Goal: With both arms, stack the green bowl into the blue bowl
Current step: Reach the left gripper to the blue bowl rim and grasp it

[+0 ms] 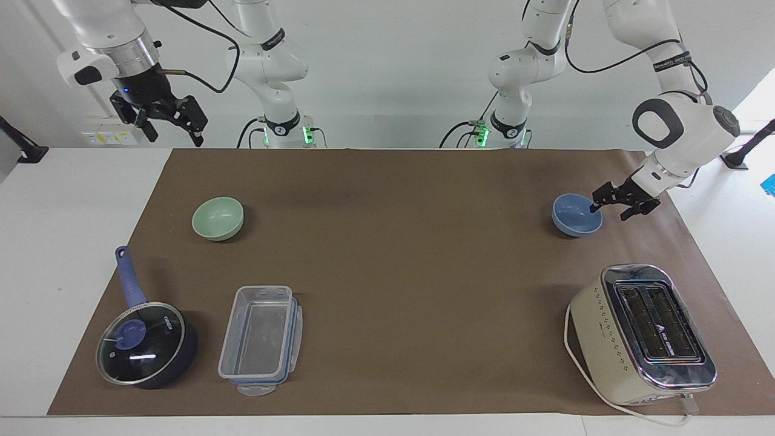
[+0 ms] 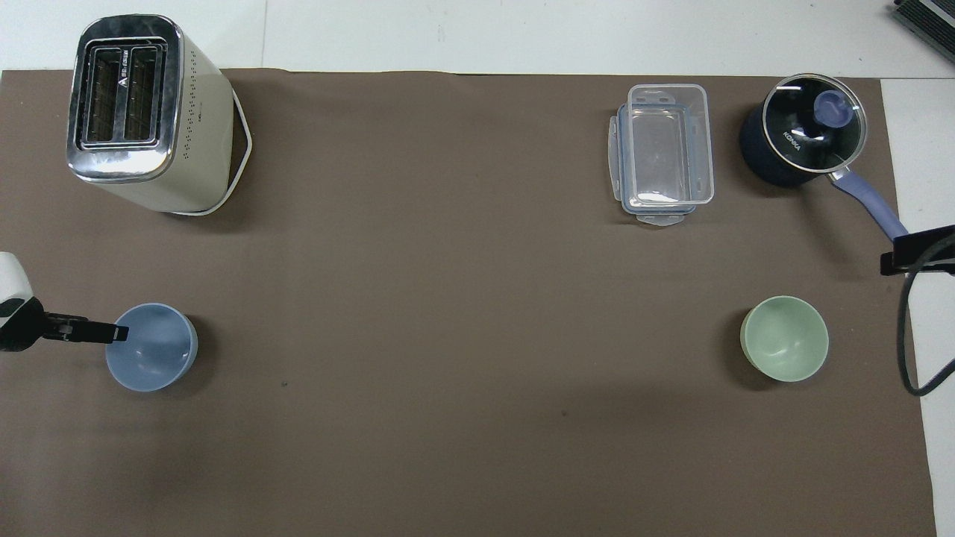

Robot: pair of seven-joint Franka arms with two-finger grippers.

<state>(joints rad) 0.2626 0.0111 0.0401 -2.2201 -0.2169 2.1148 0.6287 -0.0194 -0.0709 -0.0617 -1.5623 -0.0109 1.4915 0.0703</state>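
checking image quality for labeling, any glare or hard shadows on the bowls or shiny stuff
Facing view: bright streak on the saucepan glass lid, reflections on the toaster chrome; green bowl and blue bowl cast soft shadows. Overhead view: small highlights inside both bowls, glare on the toaster top.

Clearly a robotics lab, not a kitchen: two white jointed robot arms (image 1: 275,63) with black cables bolted along one edge of a white bench (image 1: 72,254), a brown paper mat (image 1: 393,272) spread over it, bare white walls, a cream and chrome toaster (image 1: 642,333) unplugged near one corner.
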